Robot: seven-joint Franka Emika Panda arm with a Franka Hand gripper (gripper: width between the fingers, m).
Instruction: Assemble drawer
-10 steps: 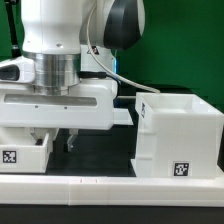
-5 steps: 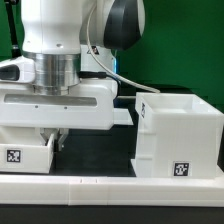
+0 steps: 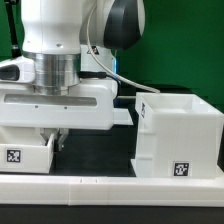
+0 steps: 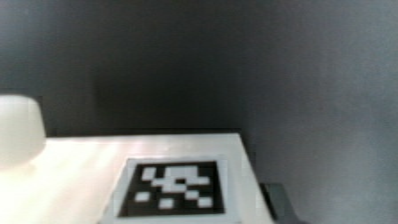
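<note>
Drawer casing is standing on the black table over on the exterior view's right. I can see into its hollow from above and nothing shows inside. One tray sits well apart from it on the exterior view's left, just behind the low white border wall. So my read is we're early: no tray in the casing yet, and the sliding-in is all left to do.

My gripper hangs right at that tray's inner end. My own arm blocks most of it, but both fingers show below the hand, closed on the tray's end wall.

The wrist view isn't much help. It's a blurry white surface with a square tag, which I'd guess is the tray. There's also a rounded white lump at the edge that I can't identify, maybe a knob. The second tray isn't in either picture.
</note>
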